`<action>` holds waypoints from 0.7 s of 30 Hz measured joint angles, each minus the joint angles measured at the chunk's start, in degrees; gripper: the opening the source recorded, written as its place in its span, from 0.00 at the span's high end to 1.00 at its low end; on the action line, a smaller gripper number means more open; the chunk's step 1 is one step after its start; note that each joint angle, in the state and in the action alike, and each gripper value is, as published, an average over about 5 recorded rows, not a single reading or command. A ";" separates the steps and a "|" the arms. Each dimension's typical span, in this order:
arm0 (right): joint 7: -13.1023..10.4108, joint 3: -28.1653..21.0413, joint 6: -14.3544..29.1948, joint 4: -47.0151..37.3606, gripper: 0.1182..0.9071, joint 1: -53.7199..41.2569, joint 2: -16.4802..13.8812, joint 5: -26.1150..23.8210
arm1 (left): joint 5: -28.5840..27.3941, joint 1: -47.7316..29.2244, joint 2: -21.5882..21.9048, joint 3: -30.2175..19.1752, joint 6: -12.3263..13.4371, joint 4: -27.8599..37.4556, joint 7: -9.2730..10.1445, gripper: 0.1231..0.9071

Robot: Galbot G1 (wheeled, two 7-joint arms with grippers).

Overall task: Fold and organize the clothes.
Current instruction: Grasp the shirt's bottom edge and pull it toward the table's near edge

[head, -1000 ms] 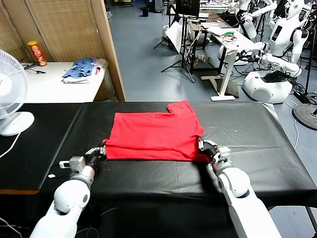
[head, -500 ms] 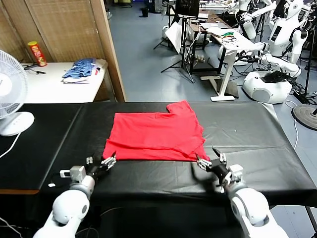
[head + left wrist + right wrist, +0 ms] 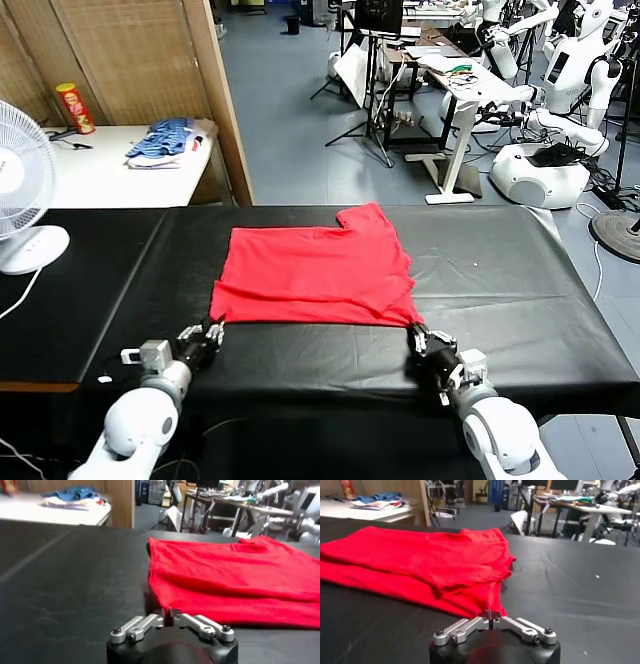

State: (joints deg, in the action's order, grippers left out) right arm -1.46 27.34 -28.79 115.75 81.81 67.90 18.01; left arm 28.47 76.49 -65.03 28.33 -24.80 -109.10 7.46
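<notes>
The clothes are one red T-shirt (image 3: 310,272), lying folded and flat on the black table (image 3: 520,300). My left gripper (image 3: 215,328) is at its near left corner. In the left wrist view the left gripper (image 3: 168,614) is nearly shut, with the red T-shirt (image 3: 235,575) at the tips. At the near right corner is my right gripper (image 3: 417,337). The right wrist view shows the right gripper (image 3: 490,615) shut on the T-shirt (image 3: 420,560), the cloth drawn into a small peak at the jaws.
A white fan (image 3: 22,190) stands on the table's far left. Behind it a white side table (image 3: 100,175) holds blue striped garments (image 3: 160,140) and a red can (image 3: 73,108). Other robots (image 3: 560,150) and desks fill the back right.
Half a second ago both grippers stood open just short of the shirt's near edge. Both have moved up to the near corners and the right has shut there, the left nearly so.
</notes>
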 joint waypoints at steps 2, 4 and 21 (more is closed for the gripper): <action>-0.44 0.69 -1.14 1.90 0.99 2.17 -0.08 0.41 | -1.55 1.02 0.61 0.25 -0.33 -1.22 0.11 1.00; -0.67 1.47 -1.97 4.00 0.99 4.65 -0.01 0.52 | -2.90 2.48 1.27 0.43 -0.63 -2.78 0.13 0.99; 0.38 6.15 -2.18 14.06 0.59 15.37 0.26 0.04 | -4.23 18.76 4.05 3.34 -2.39 -15.79 0.67 0.77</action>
State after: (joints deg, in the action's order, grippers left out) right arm -1.08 33.49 -30.98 129.81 97.18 68.15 18.05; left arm 24.24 95.24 -60.97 31.66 -27.19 -124.89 8.13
